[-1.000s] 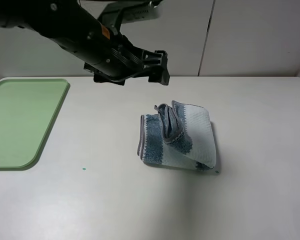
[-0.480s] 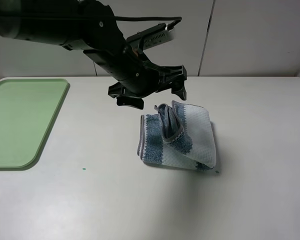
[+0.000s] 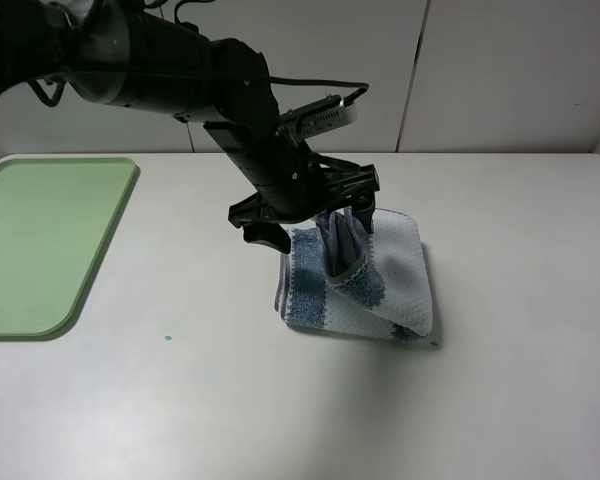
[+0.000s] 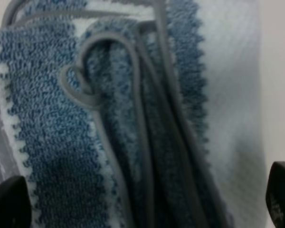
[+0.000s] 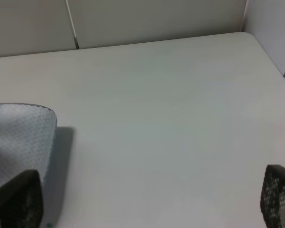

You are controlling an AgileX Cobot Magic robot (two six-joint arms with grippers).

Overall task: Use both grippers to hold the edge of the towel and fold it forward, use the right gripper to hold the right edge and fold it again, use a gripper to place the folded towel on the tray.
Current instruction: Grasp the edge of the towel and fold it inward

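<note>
While the folded towel (image 3: 395, 290) lies on the bench (image 3: 520, 380), well apart from the tray (image 3: 40, 250), the left gripper (image 3: 315, 222) hangs close over it, jaws wide apart to either side of its upstanding fold. The right gripper (image 5: 147, 197) is high above the bench, jaws spread on nothing.
</note>
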